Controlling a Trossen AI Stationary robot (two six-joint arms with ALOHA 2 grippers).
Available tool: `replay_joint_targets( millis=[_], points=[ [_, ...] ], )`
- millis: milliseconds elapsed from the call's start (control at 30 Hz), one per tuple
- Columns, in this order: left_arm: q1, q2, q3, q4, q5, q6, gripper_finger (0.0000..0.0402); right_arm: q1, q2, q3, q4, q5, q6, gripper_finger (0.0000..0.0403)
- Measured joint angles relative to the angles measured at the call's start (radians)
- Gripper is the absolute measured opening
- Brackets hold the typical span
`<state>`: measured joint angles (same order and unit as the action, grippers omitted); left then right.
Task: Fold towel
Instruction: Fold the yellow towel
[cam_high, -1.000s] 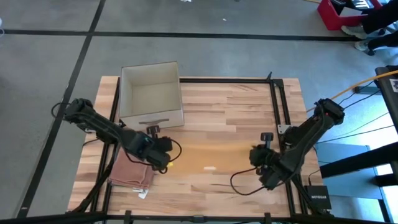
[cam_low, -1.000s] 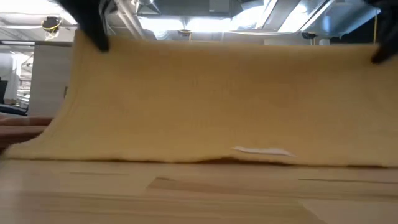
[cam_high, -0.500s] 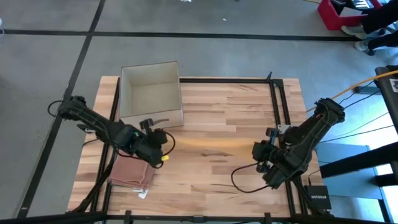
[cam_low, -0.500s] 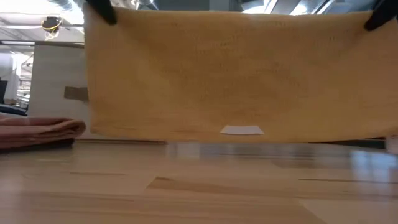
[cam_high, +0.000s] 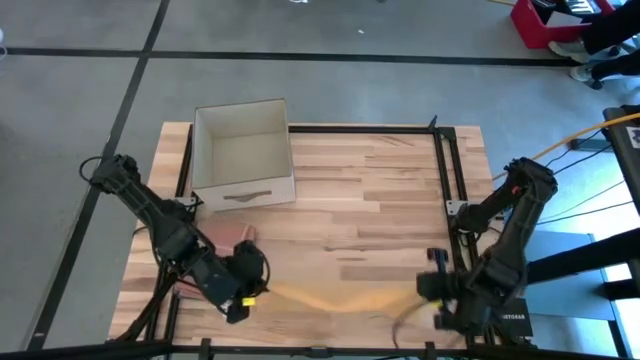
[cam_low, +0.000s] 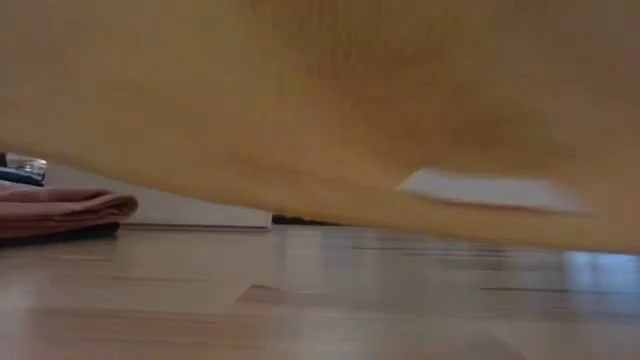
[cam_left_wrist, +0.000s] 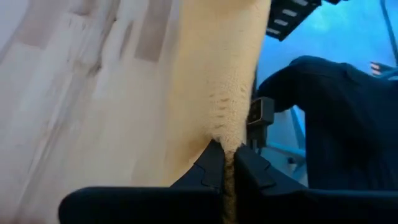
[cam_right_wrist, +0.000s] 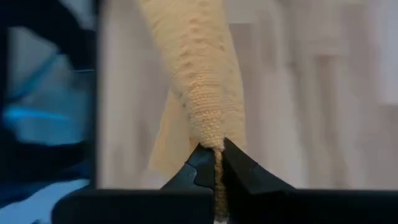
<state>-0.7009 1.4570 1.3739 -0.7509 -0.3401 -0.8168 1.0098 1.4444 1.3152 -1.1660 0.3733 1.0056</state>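
Both arms are working at the near edge of the table (cam_high: 380, 200). Left gripper (cam_high: 243, 297) is clamping one corner of the yellow towel (cam_high: 340, 298); fingers (cam_left_wrist: 210, 167) are pinched tight with the fabric bunching out just ahead of the tips. Right gripper (cam_high: 445, 300) is doing the same on the other corner, fingers (cam_right_wrist: 203, 163) closed hard on a narrow twist of cloth.

Towel is hanging stretched between the two sets of fingertips, sagging in the middle. In the low view it is filling about the upper two thirds of the frame, with its white label (cam_low: 490, 190) showing near the lower hem, which is hanging clear above the wood.

A folded pink towel (cam_low: 62, 212) is lying on the table just beside the left fingers. Open cardboard box (cam_high: 243, 152) is sitting well away from both grippers, on the far left part of the table.
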Motion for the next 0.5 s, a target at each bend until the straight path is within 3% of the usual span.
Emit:
replay_joint_targets(
  millis=[200, 300, 500],
  points=[
    [0.013, -0.002, -0.153, 0.092, 0.000, -0.056, 0.0005, 0.073, -0.028, -0.185, 0.175, 0.009, 0.114, 0.0005],
    [0.036, 0.001, -0.260, 0.109, -0.010, -0.095, 0.0005, 0.070, -0.026, -0.303, 0.197, -0.003, 0.161, 0.0005],
    [0.109, 0.000, -0.407, 0.115, -0.104, -0.124, 0.0005, -0.002, -0.027, -0.458, 0.183, 0.088, 0.169, 0.0015]
  ],
)
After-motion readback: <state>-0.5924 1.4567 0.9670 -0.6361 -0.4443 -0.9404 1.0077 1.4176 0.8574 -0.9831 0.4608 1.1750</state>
